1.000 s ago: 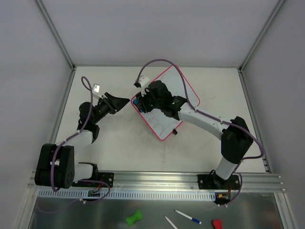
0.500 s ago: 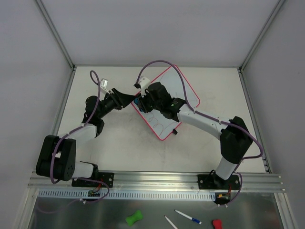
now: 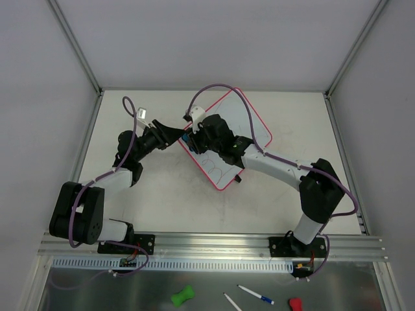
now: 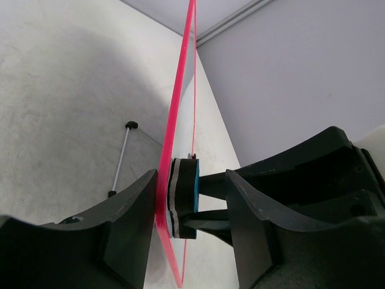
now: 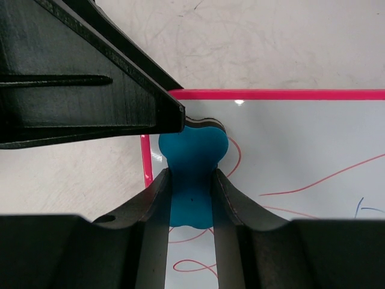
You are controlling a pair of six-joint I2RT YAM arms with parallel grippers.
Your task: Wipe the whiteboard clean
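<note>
**Whiteboard (image 3: 219, 172) sits cornerwise, with the eraser at its left corner**

The right gripper (image 5: 191, 180) is squeezed tight on one blue eraser (image 5: 192, 143). The eraser rests on the whiteboard, right at its left corner, just inside the pink rim (image 5: 271, 94). The left gripper (image 4: 192, 176) has its fingers (image 4: 120, 241) partly open. The whiteboard's pink edge and the eraser sit in the gap between those fingers. I cannot tell if the fingers touch the board. So the two grippers meet at the same corner. The right one is over the board and the left one reaches in from outside it.

There is one whiteboard. It is almost square, so no side looks longer. It is turned like a diamond. One corner points away from the arm bases and one points back at them. Red scribbles (image 5: 313, 180) are on it near the eraser. One small black clip (image 3: 240, 178) shows on its near right edge.
</note>
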